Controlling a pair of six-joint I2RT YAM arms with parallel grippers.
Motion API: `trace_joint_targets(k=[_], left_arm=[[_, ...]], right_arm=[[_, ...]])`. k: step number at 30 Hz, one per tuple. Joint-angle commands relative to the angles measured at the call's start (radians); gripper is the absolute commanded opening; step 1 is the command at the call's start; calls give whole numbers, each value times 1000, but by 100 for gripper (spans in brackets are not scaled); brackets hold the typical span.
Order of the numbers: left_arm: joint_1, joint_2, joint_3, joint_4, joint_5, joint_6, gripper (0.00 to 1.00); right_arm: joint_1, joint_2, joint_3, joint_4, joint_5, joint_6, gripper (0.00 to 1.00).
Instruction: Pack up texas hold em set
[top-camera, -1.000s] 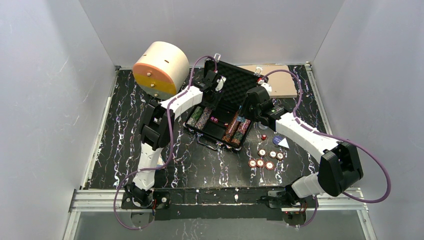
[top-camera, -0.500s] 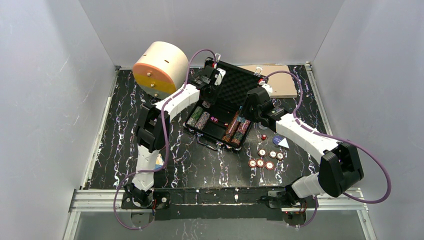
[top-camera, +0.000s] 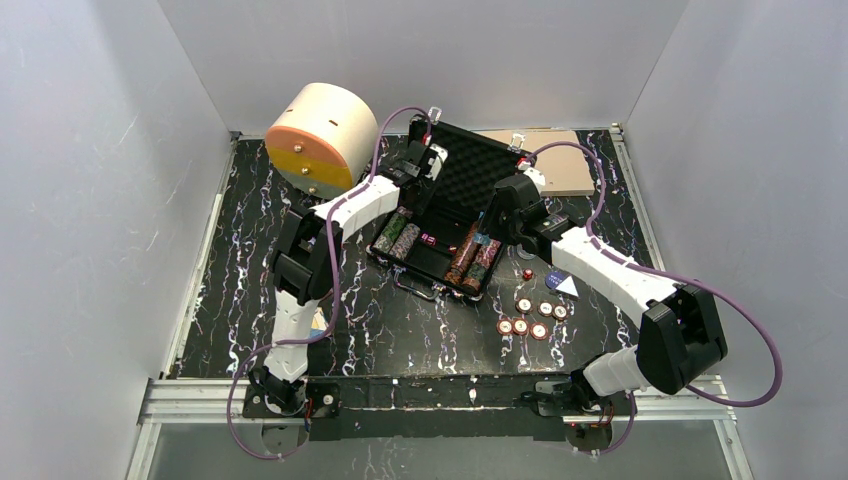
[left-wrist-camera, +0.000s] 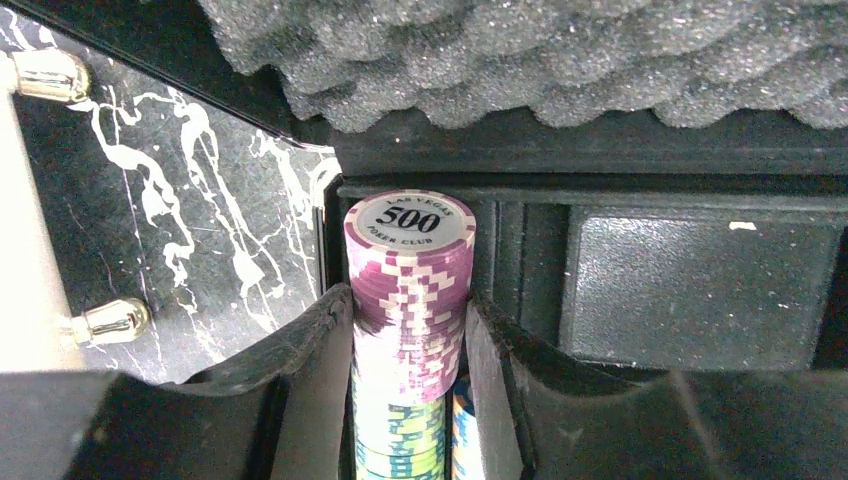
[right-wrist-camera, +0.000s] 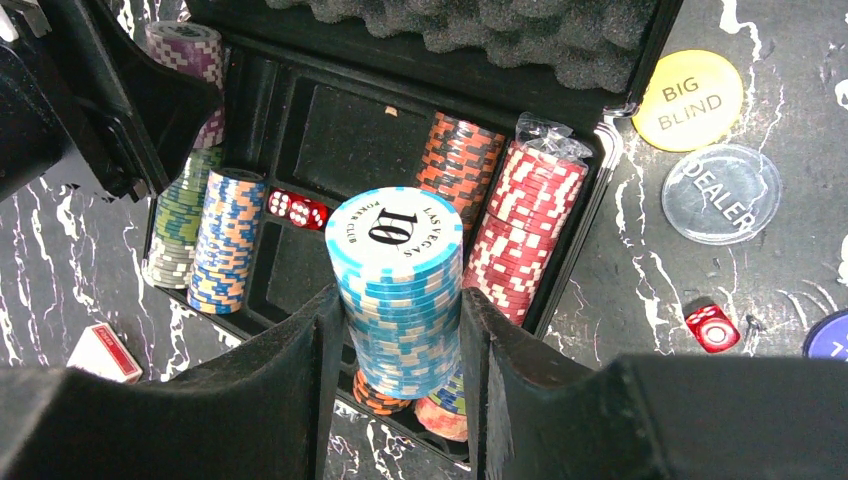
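The black briefcase (top-camera: 437, 262) lies open mid-table, its foam lid (top-camera: 470, 178) propped up at the back. My left gripper (top-camera: 424, 170) is at the case's far left corner, shut on a purple 500 chip stack (left-wrist-camera: 410, 265), which stands at the end of a row of green chips (left-wrist-camera: 398, 440). My right gripper (right-wrist-camera: 402, 296) is shut on a light blue 10 chip stack (right-wrist-camera: 398, 260), held over the case's right rows. Orange chips (right-wrist-camera: 458, 160), wrapped red chips (right-wrist-camera: 527, 225) and two red dice (right-wrist-camera: 297, 209) sit in the tray.
Right of the case lie a Big Blind button (right-wrist-camera: 687, 98), a Dealer button (right-wrist-camera: 722, 193), a red die (right-wrist-camera: 711, 328) and several loose chips (top-camera: 530, 315). A red card deck (right-wrist-camera: 103, 352) lies near the case's front. A cream cylinder (top-camera: 320, 135) and a tan board (top-camera: 560, 160) stand at the back.
The left arm shifted slightly toward the lid and back, still holding the purple stack. The right arm has not moved.
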Motion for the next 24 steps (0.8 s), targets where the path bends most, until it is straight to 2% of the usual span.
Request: trace_joint_targets(k=[1,8,18,24], left_arm=[[10,-49,-1,60,-53,15,5],[26,-62,-41,46,-37,7,5],[27,-35,26,-119,-7,4,5],[27,-24,120,-196,-19,8,5]], right_arm=[[-4,-9,33,41,21,13,23],[-4,-8,39,35,19,15,23],[-4,9,46,41,-5,19,23],[-2,-6,29,38,-7,25,23]])
